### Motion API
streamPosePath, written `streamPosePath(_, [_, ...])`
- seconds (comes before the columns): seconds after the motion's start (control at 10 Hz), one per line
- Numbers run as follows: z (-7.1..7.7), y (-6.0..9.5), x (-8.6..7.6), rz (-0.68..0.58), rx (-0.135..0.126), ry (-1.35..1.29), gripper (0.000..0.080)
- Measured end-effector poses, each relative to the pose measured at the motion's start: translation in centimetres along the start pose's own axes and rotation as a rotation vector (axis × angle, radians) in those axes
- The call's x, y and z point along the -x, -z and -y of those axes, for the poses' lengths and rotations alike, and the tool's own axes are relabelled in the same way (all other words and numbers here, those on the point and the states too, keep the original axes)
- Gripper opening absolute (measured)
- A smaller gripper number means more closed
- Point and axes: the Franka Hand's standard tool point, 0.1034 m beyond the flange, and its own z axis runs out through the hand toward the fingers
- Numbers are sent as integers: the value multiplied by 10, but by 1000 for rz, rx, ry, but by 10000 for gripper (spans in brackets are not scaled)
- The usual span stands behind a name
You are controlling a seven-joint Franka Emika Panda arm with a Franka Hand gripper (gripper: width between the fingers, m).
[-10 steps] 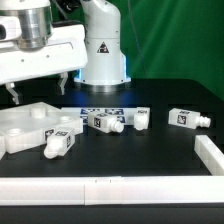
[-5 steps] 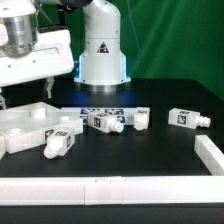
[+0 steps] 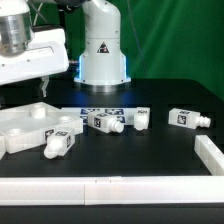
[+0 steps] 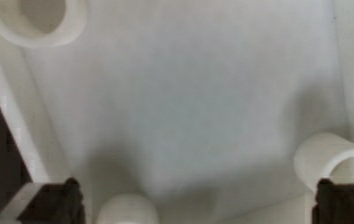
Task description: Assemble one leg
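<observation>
Four stubby white legs with tags lie on the black table: one point(image 3: 60, 142) by the panel's front edge, one point(image 3: 105, 122), one point(image 3: 142, 118) and one point(image 3: 188, 118) in a row toward the exterior view's right. The large flat white panel point(image 3: 28, 126) lies at the exterior view's left. My gripper point(image 3: 18, 88) hangs above the panel, partly cut off by the frame edge. In the wrist view the gripper point(image 4: 204, 203) is open and empty, its dark fingertips point(image 4: 58, 200) wide apart over the panel's surface point(image 4: 192, 100). No leg shows in the wrist view.
The marker board point(image 3: 100, 111) lies in front of the robot base point(image 3: 102, 50). A white rail point(image 3: 110, 185) runs along the table's front, another point(image 3: 208, 152) at the exterior view's right. Round sockets point(image 4: 334, 158) rise from the panel.
The arm and gripper have moved toward the exterior view's left, over the panel. The legs and the panel have not moved.
</observation>
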Motion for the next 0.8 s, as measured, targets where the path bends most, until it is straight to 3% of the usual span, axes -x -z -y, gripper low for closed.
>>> streamPosePath(0.1, [-1,1,5,-19,8,-81,649])
streamPosePath(0.3, [1,1,17,-34,-31,-397,649])
streamPosePath(0.4, [0,1,20,-14,-61,-426,649])
streamPosePath(0.5, [-7,5,18,-46,-74,-443,649])
streamPosePath(0.8, [-6,3,17,-45,-73,-441,649])
